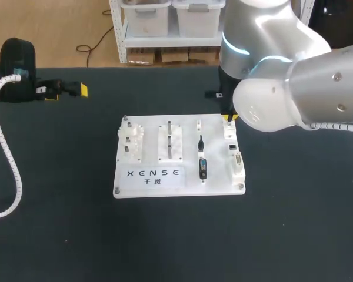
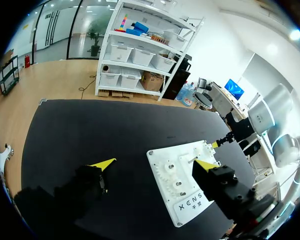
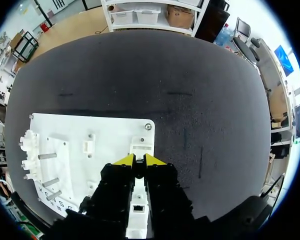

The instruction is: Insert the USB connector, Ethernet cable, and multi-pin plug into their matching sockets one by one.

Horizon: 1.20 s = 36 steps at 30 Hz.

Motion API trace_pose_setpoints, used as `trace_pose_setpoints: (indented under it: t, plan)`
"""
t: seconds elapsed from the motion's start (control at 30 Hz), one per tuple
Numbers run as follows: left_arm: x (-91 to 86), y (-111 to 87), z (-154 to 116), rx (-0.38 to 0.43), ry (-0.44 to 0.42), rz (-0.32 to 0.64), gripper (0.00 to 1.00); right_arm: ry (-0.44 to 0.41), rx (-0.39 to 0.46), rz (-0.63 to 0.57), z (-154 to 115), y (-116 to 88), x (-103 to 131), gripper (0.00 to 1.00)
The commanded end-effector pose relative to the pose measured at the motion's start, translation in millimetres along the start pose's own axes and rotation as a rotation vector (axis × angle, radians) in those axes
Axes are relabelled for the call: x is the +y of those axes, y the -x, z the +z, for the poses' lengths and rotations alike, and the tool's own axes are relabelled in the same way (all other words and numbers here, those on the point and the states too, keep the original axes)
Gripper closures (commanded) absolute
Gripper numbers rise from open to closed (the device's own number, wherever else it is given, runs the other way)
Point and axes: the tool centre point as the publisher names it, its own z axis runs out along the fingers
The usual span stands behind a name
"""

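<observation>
Hazard: right gripper (image 3: 139, 161), yellow tips closed on USB connector just over white plastic socket strip (image 3: 141, 146), may jab it; black-and-blue multi-pin plug (image 1: 203, 167) lies ungrasped on white rectangular board (image 1: 150, 185); left gripper (image 2: 155, 164) spread wide.

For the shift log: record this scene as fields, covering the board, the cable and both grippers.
Board: white plastic socket board on the black table.
Cable: short black cable lying on the board.
Left gripper: open, empty, away from the board.
Right gripper: above the white socket block at the board's far right corner.
</observation>
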Motion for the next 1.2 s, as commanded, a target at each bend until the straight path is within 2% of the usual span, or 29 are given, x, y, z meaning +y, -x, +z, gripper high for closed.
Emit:
trace_pose_setpoints:
  t: [0.03, 1.2]
  plan:
    - [0.0, 0.0, 0.0, 0.000, 0.000, 0.000, 0.00, -0.002, -0.001, 0.003, 1.7, -0.3, -1.3, 0.95]
    - [0.0, 0.0, 0.0, 0.000, 0.000, 0.000, 0.00, -0.010, 0.009, 0.005, 5.0, -0.4, -1.4, 0.95]
